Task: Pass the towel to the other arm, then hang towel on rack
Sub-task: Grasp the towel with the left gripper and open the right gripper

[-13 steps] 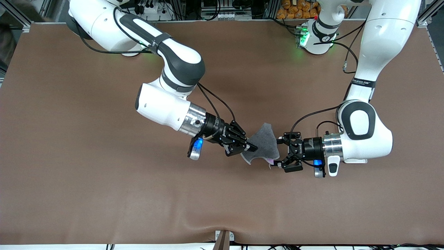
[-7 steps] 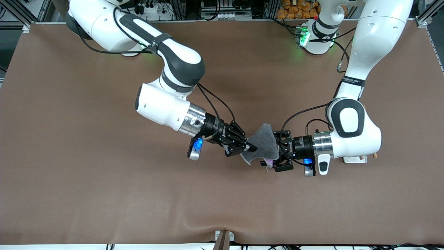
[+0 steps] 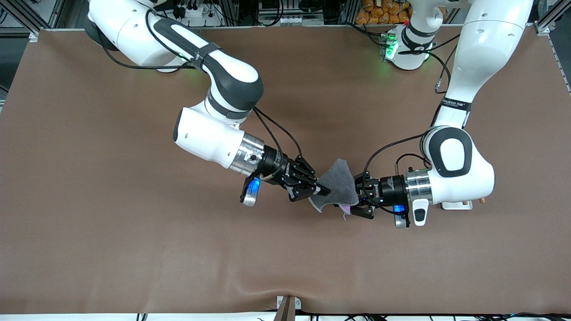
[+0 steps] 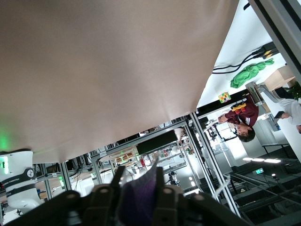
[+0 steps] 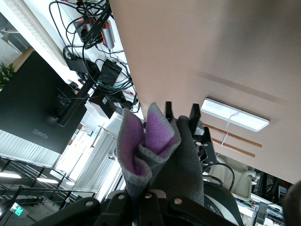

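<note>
Towel (image 3: 339, 183) hung in the air over mid-table, pinched from one end: the right gripper (image 3: 322, 191) had its jaws clamped on one edge, and the left gripper (image 3: 355, 197) was closing on the other (purple reverse (image 4: 138, 197) showing between its fingers). The rack (image 5: 233, 115) lay under the left arm.

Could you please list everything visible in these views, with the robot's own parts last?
towel: one, dark grey with purple reverse, held in the air over the middle of the table, between the two claws.
rack: one, white base with brown rods, on the table toward the left arm's end, mostly hidden under the left arm in the front view.
table: one, brown covering.
right claw: one, black, shut on the towel.
left claw: one, black, closing on the towel's other edge.
</note>
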`<action>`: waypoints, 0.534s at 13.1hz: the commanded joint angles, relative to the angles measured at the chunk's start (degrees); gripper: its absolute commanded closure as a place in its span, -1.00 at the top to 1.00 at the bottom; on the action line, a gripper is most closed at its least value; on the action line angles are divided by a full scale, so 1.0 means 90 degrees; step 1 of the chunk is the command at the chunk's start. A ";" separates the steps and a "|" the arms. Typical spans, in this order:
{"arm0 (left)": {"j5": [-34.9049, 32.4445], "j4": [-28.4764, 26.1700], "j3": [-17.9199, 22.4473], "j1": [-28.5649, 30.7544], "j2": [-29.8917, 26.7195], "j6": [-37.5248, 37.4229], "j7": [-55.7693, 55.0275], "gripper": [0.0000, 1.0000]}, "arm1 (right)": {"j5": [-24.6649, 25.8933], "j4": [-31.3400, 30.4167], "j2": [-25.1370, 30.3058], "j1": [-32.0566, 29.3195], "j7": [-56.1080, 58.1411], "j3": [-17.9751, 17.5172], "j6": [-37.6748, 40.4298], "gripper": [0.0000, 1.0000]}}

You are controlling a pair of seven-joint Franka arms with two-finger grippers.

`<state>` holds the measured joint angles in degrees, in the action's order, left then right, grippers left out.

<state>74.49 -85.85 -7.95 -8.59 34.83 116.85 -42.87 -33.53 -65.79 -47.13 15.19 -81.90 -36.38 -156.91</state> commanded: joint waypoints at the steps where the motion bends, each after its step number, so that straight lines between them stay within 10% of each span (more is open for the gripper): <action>1: 0.0073 0.0096 -0.0006 0.0007 0.0007 0.0034 -0.0110 -1.00 | -0.0092 0.0025 0.0022 -0.0008 -0.0011 0.0009 -0.0046 -1.00; 5: 0.0004 0.0096 0.0063 0.0076 -0.0060 0.0005 -0.0032 -1.00 | -0.0092 0.0025 0.0031 -0.0027 -0.0001 0.0009 -0.0036 -1.00; 7: -0.0568 0.0106 0.0092 0.0279 -0.0167 -0.0044 -0.0041 -1.00 | -0.0073 0.0025 0.0032 -0.0066 -0.0001 0.0009 -0.0036 -0.25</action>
<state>73.24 -85.06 -7.29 -7.80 34.69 116.87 -42.75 -33.53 -65.76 -47.13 15.05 -81.90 -36.19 -157.04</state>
